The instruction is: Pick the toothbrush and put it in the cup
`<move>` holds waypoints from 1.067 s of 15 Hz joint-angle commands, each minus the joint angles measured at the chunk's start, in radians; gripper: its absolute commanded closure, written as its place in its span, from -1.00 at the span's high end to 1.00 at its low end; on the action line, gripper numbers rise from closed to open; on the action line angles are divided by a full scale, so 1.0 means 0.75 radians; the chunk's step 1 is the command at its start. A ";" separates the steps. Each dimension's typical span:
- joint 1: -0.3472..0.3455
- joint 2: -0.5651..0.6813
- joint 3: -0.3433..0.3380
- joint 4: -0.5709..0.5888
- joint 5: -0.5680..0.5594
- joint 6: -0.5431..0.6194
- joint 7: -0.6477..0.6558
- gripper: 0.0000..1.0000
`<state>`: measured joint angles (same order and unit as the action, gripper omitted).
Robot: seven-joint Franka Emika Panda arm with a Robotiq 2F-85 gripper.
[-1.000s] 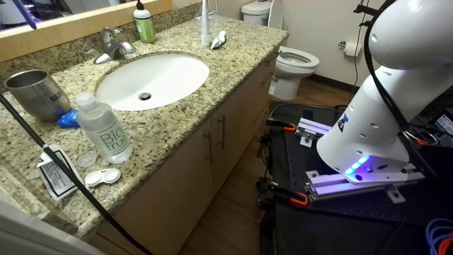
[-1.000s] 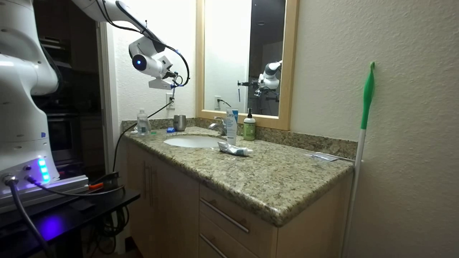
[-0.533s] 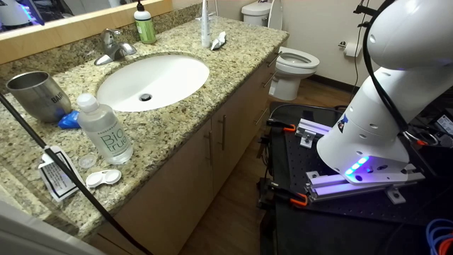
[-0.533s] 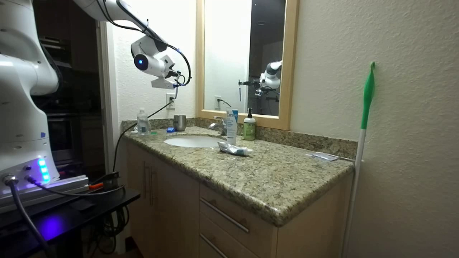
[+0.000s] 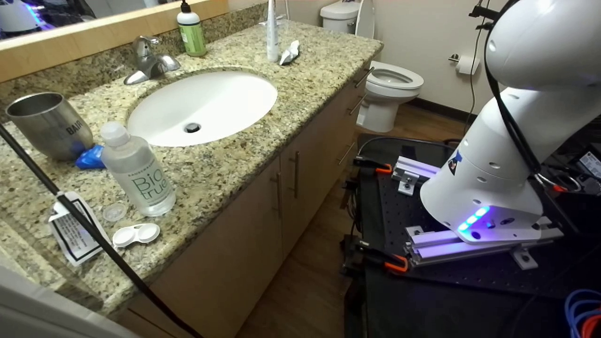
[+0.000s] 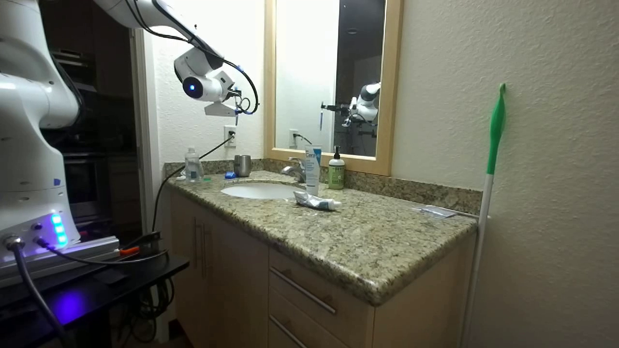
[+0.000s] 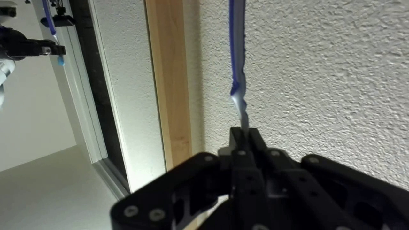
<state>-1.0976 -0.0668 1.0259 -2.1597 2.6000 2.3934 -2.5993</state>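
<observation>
The toothbrush (image 7: 237,48), with a blue and whitish handle, is pinched between the fingertips of my gripper (image 7: 244,134) in the wrist view. Its head is hidden there behind the dark fingers. In an exterior view the toothbrush (image 6: 237,118) hangs nearly upright under the gripper (image 6: 236,94), high over the counter. The cup (image 5: 56,129), a shiny grey metal tumbler marked BAIR, stands upright at the counter's near left. Seen from across the room, the cup (image 6: 242,166) lies below the toothbrush and slightly to its right in the picture.
Close to the cup are a blue object (image 5: 90,157) and a clear bottle (image 5: 143,180). A black cable (image 5: 94,230) crosses this end of the counter. The sink (image 5: 211,108) and faucet (image 5: 155,63) lie beyond. A framed mirror (image 6: 307,72) rises behind.
The gripper has shifted slightly up in an exterior view, and the toothbrush hangs straighter. A blue-purple strip at the other exterior view's top left has gone out of sight.
</observation>
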 commanded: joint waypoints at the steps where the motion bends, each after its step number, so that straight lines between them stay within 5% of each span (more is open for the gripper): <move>1: -0.006 0.001 0.005 0.000 0.000 0.001 0.000 -0.89; 5: -0.089 -0.048 0.051 -0.031 -0.040 0.092 0.000 -0.97; 10: -0.236 -0.059 0.227 -0.104 -0.163 0.190 -0.003 -0.97; 14: -0.191 0.064 0.370 -0.077 -0.142 0.314 0.000 -0.97; 15: -0.181 0.029 0.300 -0.085 -0.154 0.261 0.001 -0.89; 16: -0.178 0.043 0.335 -0.085 -0.151 0.275 0.002 -0.89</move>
<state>-1.2307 -0.0345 1.2786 -2.2236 2.4870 2.6002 -2.5977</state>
